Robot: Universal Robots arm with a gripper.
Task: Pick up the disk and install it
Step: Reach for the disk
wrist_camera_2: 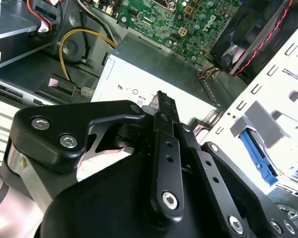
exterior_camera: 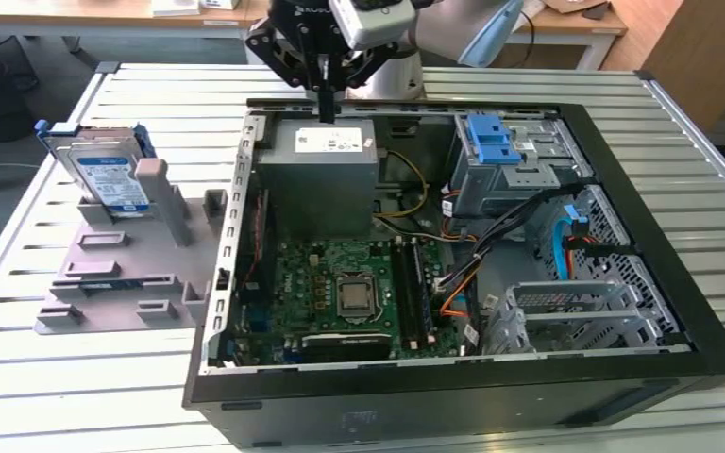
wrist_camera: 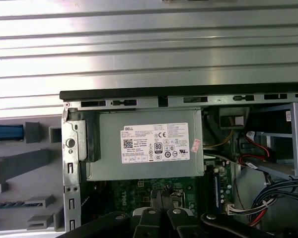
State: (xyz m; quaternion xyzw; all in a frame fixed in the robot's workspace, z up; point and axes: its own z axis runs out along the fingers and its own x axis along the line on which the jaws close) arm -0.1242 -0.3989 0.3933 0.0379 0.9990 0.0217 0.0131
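Observation:
The disk (exterior_camera: 106,176), silver with a blue-and-white label and a blue carrier, stands on edge in a grey holder (exterior_camera: 129,274) on the table, at the exterior view's left of the open computer case (exterior_camera: 463,392). My gripper (exterior_camera: 326,106) hangs over the far edge of the case, just above the grey power-supply box (exterior_camera: 325,184), well apart from the disk. Its fingers (wrist_camera_2: 161,106) are pressed together and shut on nothing. In the first wrist view the gripper (wrist_camera: 161,196) hangs over the motherboard, and the blue carrier edge (wrist_camera: 5,132) sits off to one side.
Inside the case a metal drive cage with a blue latch (exterior_camera: 498,142) sits at the far right, cables (exterior_camera: 551,236) run below it, and the motherboard (exterior_camera: 350,293) lies in the middle. The slatted metal table (exterior_camera: 148,104) surrounds the case. Desks stand behind.

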